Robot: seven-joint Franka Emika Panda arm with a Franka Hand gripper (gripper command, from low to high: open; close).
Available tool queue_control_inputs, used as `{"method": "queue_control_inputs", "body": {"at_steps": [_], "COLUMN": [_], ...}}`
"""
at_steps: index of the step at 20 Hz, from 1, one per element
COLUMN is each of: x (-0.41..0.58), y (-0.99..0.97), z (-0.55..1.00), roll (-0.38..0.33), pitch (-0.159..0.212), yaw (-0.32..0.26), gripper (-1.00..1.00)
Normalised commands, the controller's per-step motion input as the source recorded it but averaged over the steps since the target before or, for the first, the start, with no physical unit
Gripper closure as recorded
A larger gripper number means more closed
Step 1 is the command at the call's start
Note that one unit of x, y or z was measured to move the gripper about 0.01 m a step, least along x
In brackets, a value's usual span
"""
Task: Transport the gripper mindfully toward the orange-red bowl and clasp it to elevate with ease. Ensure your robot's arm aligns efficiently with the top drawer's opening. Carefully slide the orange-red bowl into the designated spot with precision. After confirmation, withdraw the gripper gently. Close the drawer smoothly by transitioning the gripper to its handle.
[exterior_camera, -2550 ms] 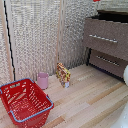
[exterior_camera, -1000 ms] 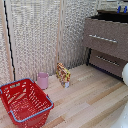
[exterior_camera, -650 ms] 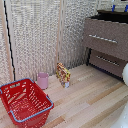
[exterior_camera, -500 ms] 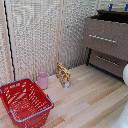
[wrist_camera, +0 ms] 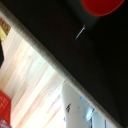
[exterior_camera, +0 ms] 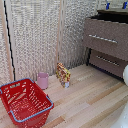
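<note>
Orange-red and glossy, the orange-red bowl (wrist_camera: 102,6) shows only in the wrist view, as a round shape cut off by the picture's edge and lying against a very dark surface. A thin pale streak (wrist_camera: 80,33) sits just beside it on that dark ground. Pale wooden floor (wrist_camera: 30,75) shows beyond the dark surface's edge, and a white rounded part of the robot's arm (wrist_camera: 75,107) fills one corner. The gripper's fingers appear in the exterior view, spread wide open.

In the exterior view, the top drawer (exterior_camera: 107,37) stands at about 2 o'clock, its dark brown front crossed by the handle (exterior_camera: 103,38), a slim silver bar. Its front sits forward of the lower drawer (exterior_camera: 107,62) below it, with a dark opening showing along its top. Two small blue shapes (exterior_camera: 116,5) peek above the cabinet at 1 o'clock; they are the gripper's fingers. A white curved shape (exterior_camera: 125,76) sits at 3 o'clock at the picture's edge.

A red mesh basket (exterior_camera: 25,102) lies at 8 o'clock, a pink cup (exterior_camera: 43,80) near it toward the centre, and a small yellow-and-red carton (exterior_camera: 63,75) stands just beside the cup.
</note>
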Motion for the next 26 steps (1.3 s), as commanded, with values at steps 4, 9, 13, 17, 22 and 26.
{"method": "queue_control_inputs", "body": {"at_steps": [4,9,13,17,22,26], "x": [-0.111,-0.124,-0.232,-0.199,-0.179,-0.097], "y": [0.01,0.14,0.08,0.21,0.27,0.4], "z": [0.04,-0.1,-0.11,-0.2,-0.23,-0.36], "roll": [-0.338,-0.375,-0.358,-0.353,-0.313,-0.333], "pitch": [0.07,0.056,0.103,0.128,0.138,0.105], "yaw": [0.171,0.112,0.147,0.111,0.112,0.072], "gripper": [-1.0,-1.0,-1.0,-1.0,-1.0,-1.0]}}
